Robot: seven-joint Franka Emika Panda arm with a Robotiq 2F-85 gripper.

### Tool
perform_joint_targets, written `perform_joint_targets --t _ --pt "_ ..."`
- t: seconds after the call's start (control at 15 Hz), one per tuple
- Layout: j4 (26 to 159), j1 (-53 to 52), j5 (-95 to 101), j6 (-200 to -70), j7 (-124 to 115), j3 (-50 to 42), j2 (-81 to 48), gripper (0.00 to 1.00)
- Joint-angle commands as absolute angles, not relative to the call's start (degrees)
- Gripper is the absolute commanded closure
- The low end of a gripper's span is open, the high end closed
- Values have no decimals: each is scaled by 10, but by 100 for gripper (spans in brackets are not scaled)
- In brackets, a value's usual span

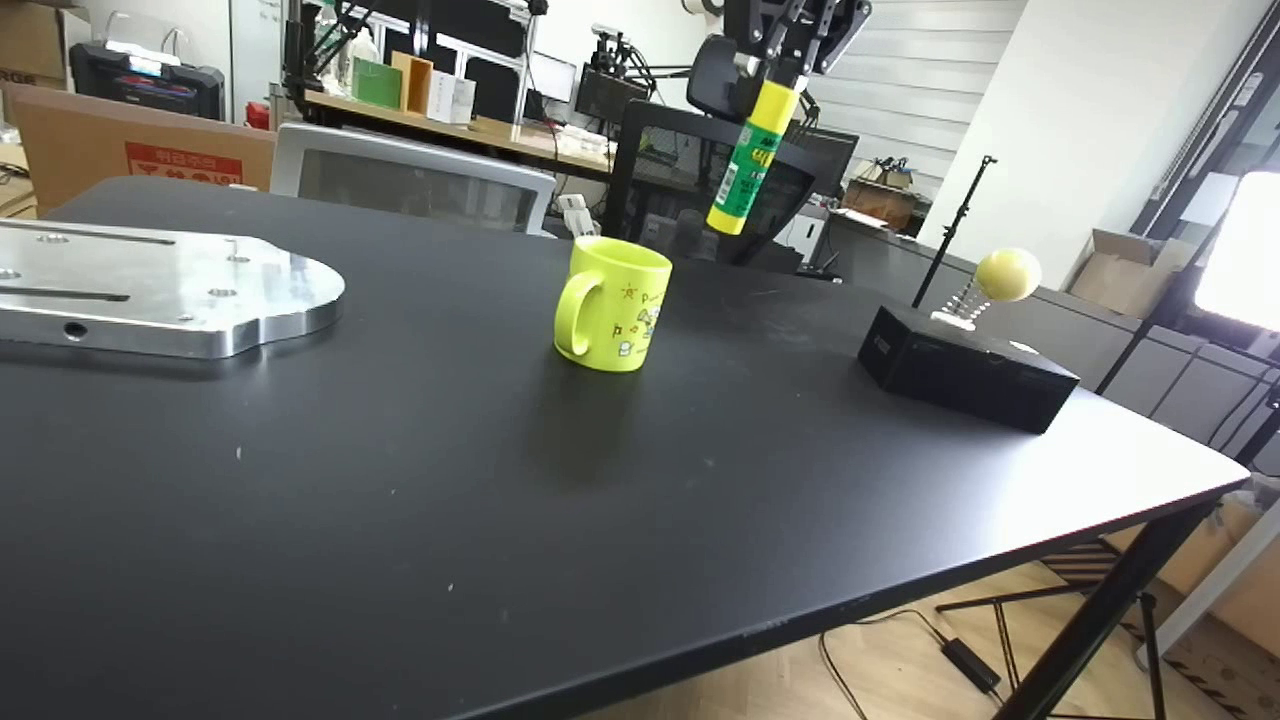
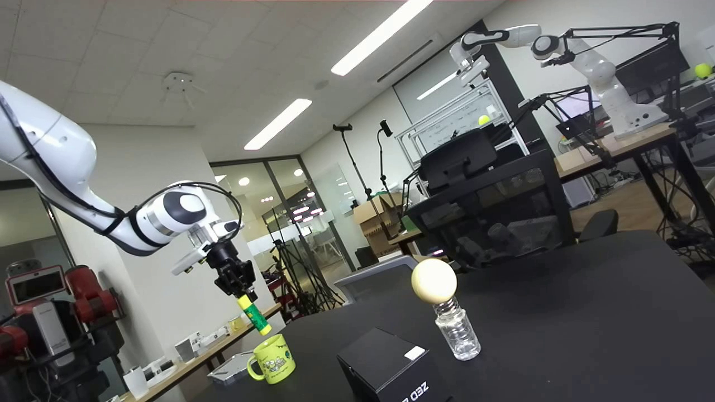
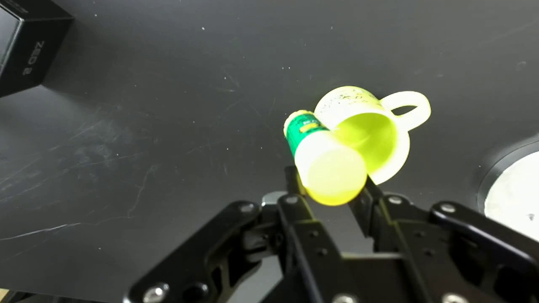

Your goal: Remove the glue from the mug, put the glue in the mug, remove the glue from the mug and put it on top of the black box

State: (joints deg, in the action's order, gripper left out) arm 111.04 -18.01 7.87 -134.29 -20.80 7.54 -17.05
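1. Gripping the glue (image 1: 752, 160) by its upper end, my pincer (image 3: 329, 185) has its jaws drawn in from both sides, parted only by the thickness of what sits between them.
2. I hold it up in the air, out of the mug (image 1: 615, 305) and higher than the rim; in both exterior views it hangs at a slant.
3. Its shape is a slim cylinder, bright yellow at both ends, with a broad green band round the middle that carries dark print and a white, barcode-like patch.
4. My wrist view looks onto its near end, a round pale-yellow face; glare bleaches it, so I cannot be sure of any marking there.
5. Upright on the dark desk (image 1: 400, 520) stands the yellow-green mug, small drawings on its side, its handle to the left in both exterior views.
6. Well apart from it, the black box (image 1: 965, 370) lies on the desk, with "ZED 2" lettering on one side and a small white label (image 2: 415, 353) on top.
7. Near that box a pale ball (image 2: 434, 281) tops a clear bottle (image 2: 459, 335); in an exterior view a silver metal plate (image 1: 165, 280) lies on the mug's other side.
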Motion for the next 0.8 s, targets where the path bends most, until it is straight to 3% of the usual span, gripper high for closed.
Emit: perform_joint_targets --t 0.0,0.07,0.6,0.67,0.73 --pt "1087 -172 67 -1337 -110 100 -185 92" --pt "1101 -175 69 -1342 -147 90 -180 68" --pt "1096 -175 69 -1342 -114 98 -183 68" --pt "1096 -175 69 -1342 -114 98 -183 92" --pt "1088 -177 72 -1339 -111 98 -191 92"
